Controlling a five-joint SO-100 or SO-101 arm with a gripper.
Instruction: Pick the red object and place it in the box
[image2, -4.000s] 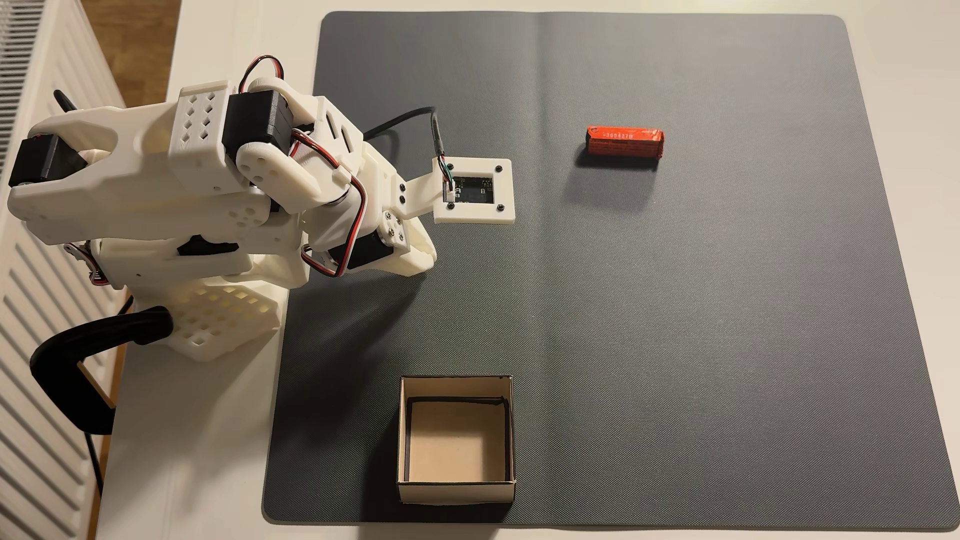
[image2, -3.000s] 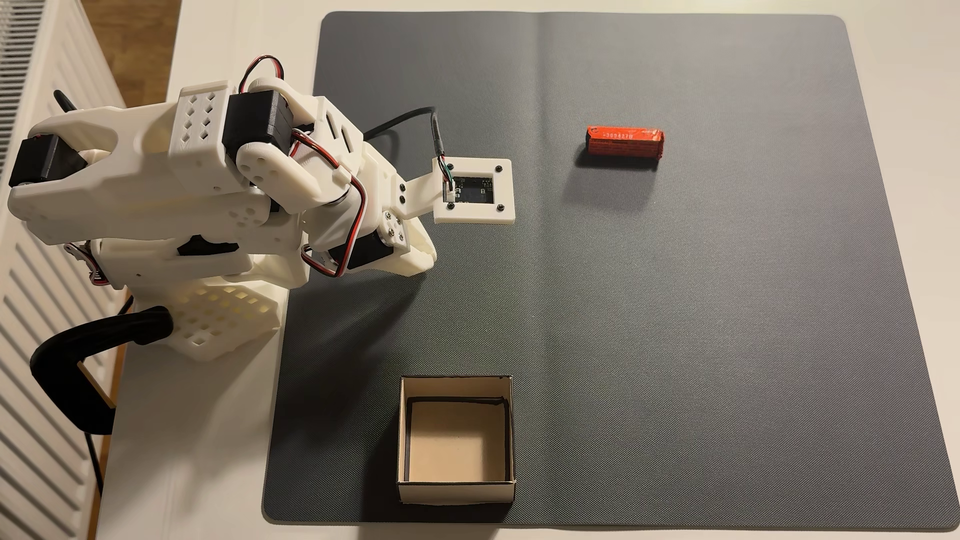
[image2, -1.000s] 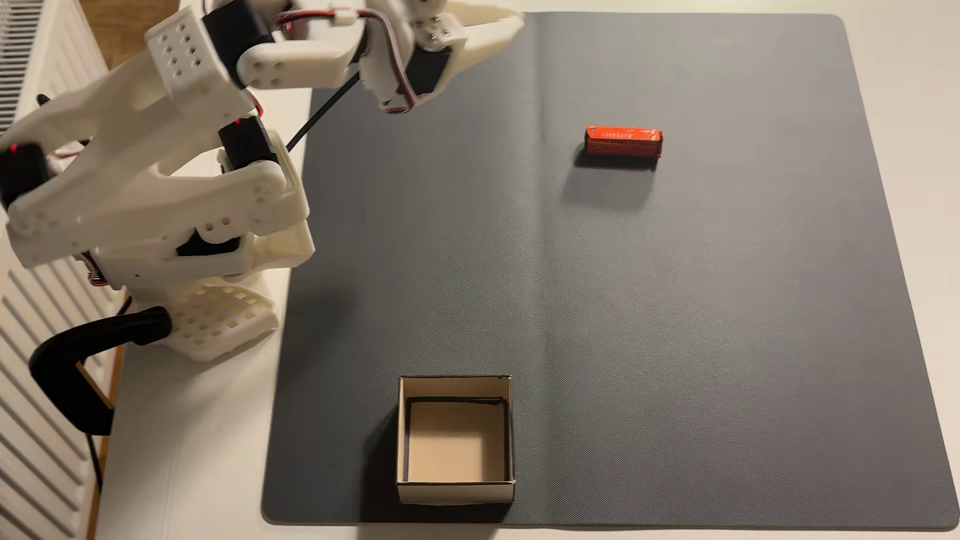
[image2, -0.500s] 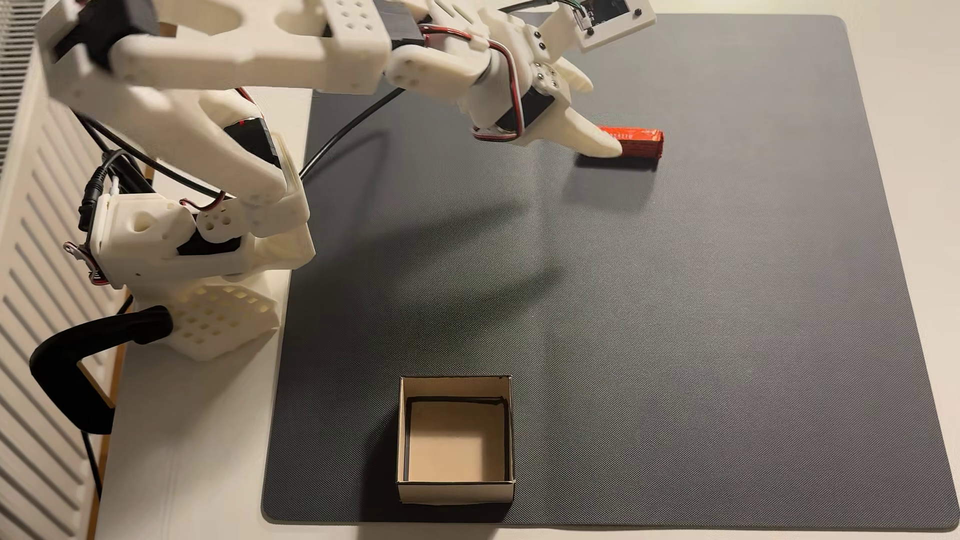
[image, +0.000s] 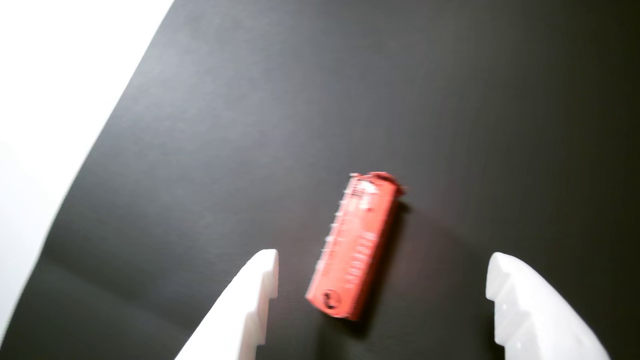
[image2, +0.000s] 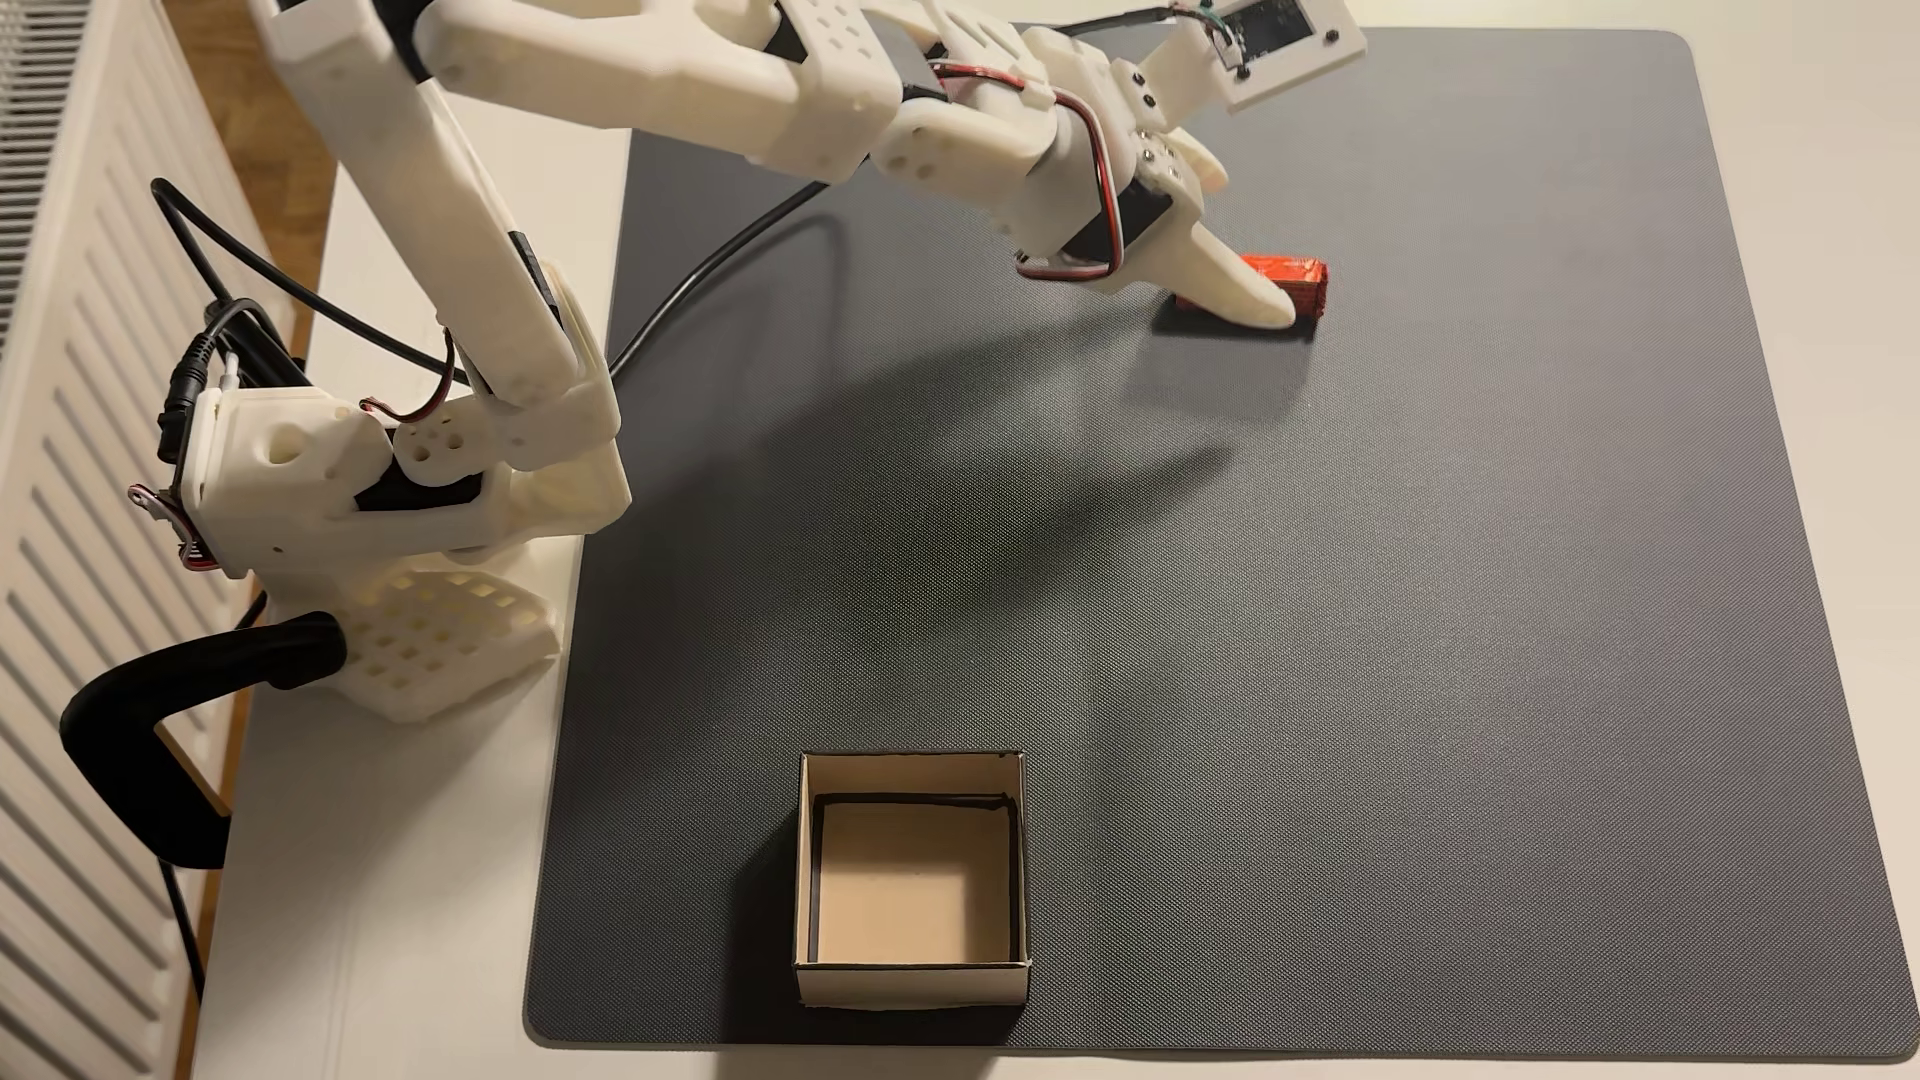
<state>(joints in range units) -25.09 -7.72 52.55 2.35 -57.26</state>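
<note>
The red object is an orange-red foil bar lying flat on the dark mat. In the wrist view it sits between my two white fingers, nearer the left fingertip, and touches neither. My gripper is open with a wide gap. In the fixed view the gripper hangs over the bar toward the mat's far side, and its near finger hides part of the red object. The box, open-topped with cream walls and nothing in it, stands at the mat's near edge, far from the gripper.
A dark grey mat covers most of the white table. The arm's base is clamped at the table's left edge, beside a white radiator. A black cable loops over the mat's far left corner.
The arm unfolded from its rest pose, swung to the far side and stretched out over the mat. In the last half second the open gripper moved right, further over the red object, which has not moved.
</note>
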